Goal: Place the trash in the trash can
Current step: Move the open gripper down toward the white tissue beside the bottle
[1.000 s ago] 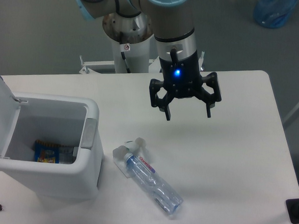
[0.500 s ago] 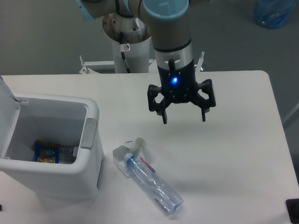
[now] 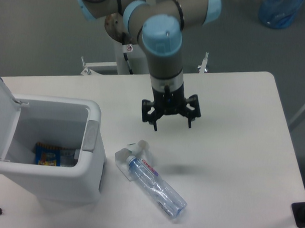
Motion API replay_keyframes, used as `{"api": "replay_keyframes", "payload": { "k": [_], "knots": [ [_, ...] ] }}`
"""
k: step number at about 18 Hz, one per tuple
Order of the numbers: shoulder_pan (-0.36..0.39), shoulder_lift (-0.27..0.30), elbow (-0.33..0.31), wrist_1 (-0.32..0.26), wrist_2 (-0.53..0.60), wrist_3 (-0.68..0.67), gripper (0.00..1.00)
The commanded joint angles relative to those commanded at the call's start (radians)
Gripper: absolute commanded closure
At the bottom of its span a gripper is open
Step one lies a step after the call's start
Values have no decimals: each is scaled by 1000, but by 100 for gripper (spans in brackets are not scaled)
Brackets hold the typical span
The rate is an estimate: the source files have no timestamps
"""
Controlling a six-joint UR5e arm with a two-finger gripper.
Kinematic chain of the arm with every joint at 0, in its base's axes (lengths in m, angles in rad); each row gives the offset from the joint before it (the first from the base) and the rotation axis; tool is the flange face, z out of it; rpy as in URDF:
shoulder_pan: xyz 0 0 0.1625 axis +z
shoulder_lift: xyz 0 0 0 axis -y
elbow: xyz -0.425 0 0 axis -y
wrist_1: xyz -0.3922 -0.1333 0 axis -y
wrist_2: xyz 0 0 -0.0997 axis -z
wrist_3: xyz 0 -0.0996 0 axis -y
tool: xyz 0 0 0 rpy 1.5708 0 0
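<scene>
A clear plastic water bottle (image 3: pixel 155 185) with a white, red-lettered label lies on its side on the white table, cap end toward the bin. A small whitish plastic scrap (image 3: pixel 130 150) lies against its cap end. The white trash can (image 3: pixel 89 159) stands at the left with its lid swung open and a blue and yellow packet (image 3: pixel 47 155) inside. My gripper (image 3: pixel 172 126) hangs open above the table, up and to the right of the bottle's cap end, with nothing between its fingers.
The table's front edge runs just below the bottle. A blue bag (image 3: pixel 279 12) lies on the floor at the top right. The robot's base (image 3: pixel 126 30) stands behind the table's far edge.
The gripper has moved left and down toward the bottle, staying open. The bottle, scrap and bin have not moved.
</scene>
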Motion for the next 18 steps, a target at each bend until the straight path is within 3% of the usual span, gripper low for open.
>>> {"api": "replay_keyframes", "payload": {
  "k": [6, 13, 18],
  "knots": [
    [-28, -31, -23, 5, 2, -2, 0],
    [-95, -49, -54, 5, 5, 110, 0],
    [-120, -91, -60, 8, 9, 95, 0]
  ]
}}
